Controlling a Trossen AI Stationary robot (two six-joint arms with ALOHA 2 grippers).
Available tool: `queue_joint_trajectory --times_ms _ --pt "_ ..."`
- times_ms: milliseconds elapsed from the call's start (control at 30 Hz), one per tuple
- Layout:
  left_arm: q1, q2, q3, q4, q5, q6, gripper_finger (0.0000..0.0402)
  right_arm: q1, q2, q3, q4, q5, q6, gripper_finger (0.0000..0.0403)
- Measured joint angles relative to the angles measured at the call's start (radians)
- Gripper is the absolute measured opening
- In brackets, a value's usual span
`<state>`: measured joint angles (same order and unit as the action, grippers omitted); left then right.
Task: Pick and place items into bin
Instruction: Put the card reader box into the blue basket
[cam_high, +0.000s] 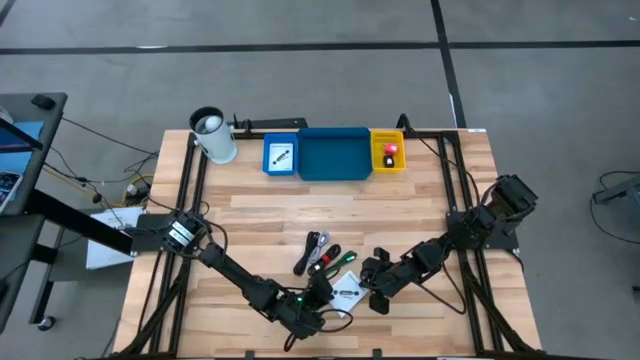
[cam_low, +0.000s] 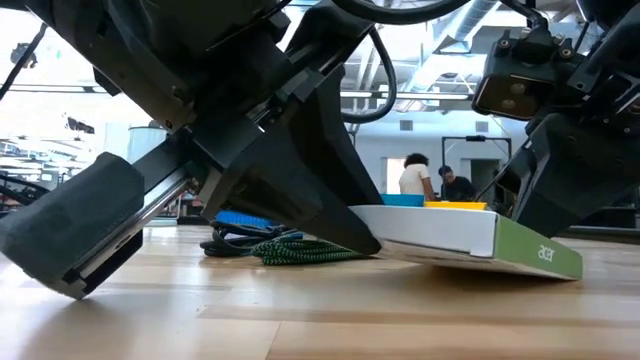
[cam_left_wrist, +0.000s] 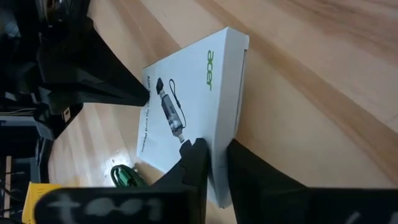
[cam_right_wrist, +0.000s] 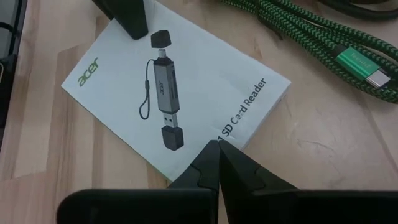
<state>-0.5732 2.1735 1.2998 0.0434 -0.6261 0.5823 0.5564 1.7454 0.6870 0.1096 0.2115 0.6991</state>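
I have both arms down over the front of the table (cam_high: 420, 200), meeting at a white packet (cam_high: 348, 293) that lies tilted on the wood. My left gripper (cam_left_wrist: 212, 163) comes in from the near edge and pinches one edge of the packet between its fingers, which sit close together with the card between them. My right gripper (cam_right_wrist: 217, 163) comes from the other side with its fingers pressed together, tips resting at the packet's edge and holding nothing. In the low view the packet (cam_low: 470, 238) is tilted, the side by the left gripper lifted off the wood. The green cable (cam_right_wrist: 311, 37) lies just beside the packet, next to the black cable (cam_high: 315, 245) and the red one (cam_high: 327, 256). The bins are side by side at the back edge: a small blue tray (cam_high: 281, 157) with a packet in it, the wide blue tray (cam_high: 335, 158), and the yellow tray (cam_high: 388, 155) with a red block (cam_high: 390, 150). A cup (cam_high: 213, 135) stands beside them.
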Motion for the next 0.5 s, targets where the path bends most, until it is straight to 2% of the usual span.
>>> queue_joint_trajectory --times_ms 267,500 --pt "0.002 0.001 0.012 -0.010 0.001 -0.001 0.0023 -0.005 -0.055 0.013 -0.037 0.002 -0.050 0.0000" --pt "0.005 0.001 0.013 -0.007 -0.003 -0.001 0.0023 -0.018 -0.174 0.014 -0.100 0.052 -0.075 0.0000"
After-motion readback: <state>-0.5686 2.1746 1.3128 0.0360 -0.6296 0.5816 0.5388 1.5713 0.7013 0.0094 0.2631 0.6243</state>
